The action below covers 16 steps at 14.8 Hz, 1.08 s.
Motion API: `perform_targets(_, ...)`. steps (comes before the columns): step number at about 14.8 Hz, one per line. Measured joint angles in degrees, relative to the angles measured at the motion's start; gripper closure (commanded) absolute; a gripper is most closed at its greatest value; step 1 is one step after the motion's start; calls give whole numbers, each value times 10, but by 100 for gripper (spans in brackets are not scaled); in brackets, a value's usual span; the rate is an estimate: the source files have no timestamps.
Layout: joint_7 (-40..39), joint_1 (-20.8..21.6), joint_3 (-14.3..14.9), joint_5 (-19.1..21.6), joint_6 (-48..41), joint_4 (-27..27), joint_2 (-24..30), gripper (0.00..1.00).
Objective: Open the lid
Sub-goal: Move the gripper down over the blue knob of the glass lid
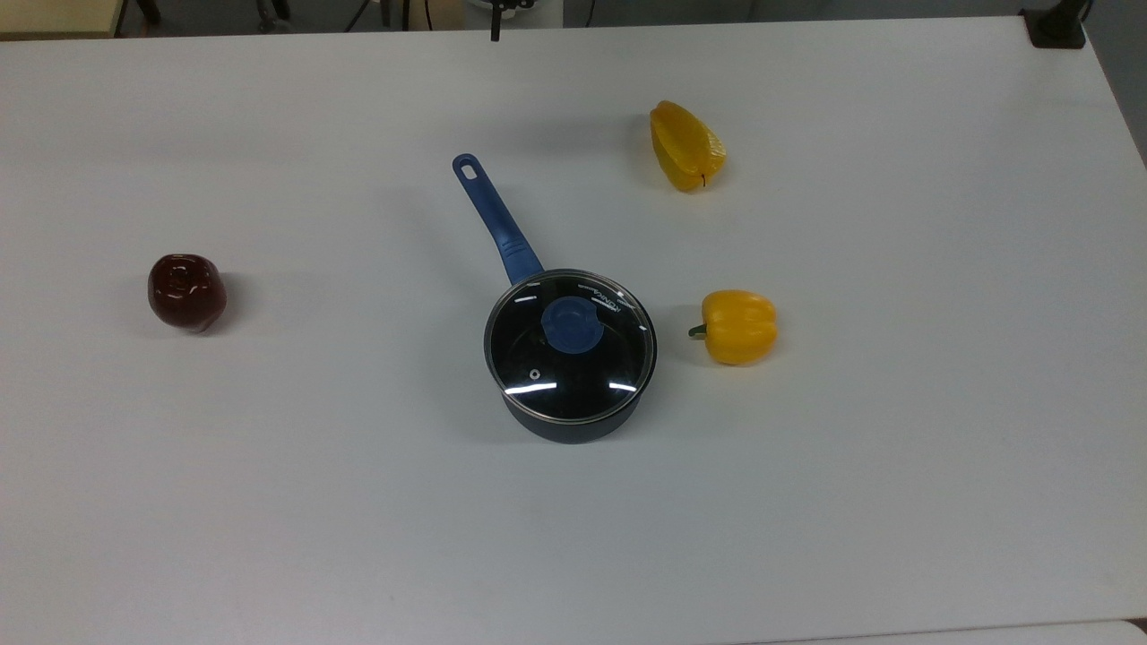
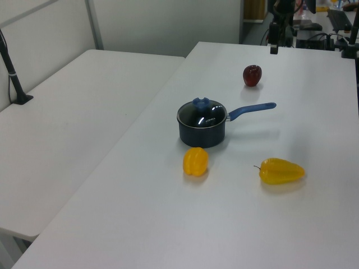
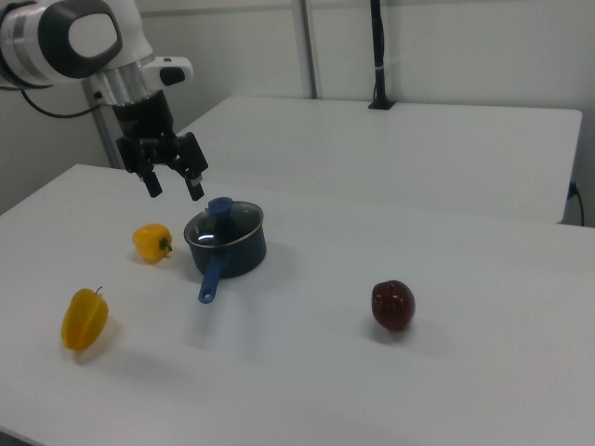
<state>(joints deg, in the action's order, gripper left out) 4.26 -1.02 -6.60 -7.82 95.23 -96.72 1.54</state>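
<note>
Nearest my top view's camera is the saucepan (image 1: 573,408), dark-bodied and standing on the white table (image 1: 896,466), so I take it as my landmark. On it sits the lid (image 1: 538,354), a clear glass disc with a metal rim, seated flat and covering the pan's mouth, its blue knob (image 1: 573,324) at the centre. The pan's blue handle (image 1: 495,218) runs away from the body toward the top view's upper left.

Just beside the saucepan, on the top view's right, lies a yellow bell pepper (image 1: 738,326). A second, longer yellow pepper (image 1: 685,145) lies farther off, beyond the first and well apart from the pan. Well away on the top view's left of the saucepan sits a dark red apple (image 1: 185,291).

In the right view I see the gripper (image 3: 173,180) hanging in the air above the saucepan, toward the right view's left of the lid's knob, touching nothing. Its two fingers (image 3: 196,184) are spread apart and hold nothing.
</note>
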Motion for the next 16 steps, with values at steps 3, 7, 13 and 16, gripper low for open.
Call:
perform_targets(3, 2, -3, 0, 0, 0, 0, 0, 0)
perform_targets(7, 2, -8, 0, 0, 1, 1, 0, 0)
perform_targets(13, 0, 0, -5, 15, 40, 60, -74, 0)
perform_targets(16, -19, 15, -10, 16, 148, 87, -131, 0)
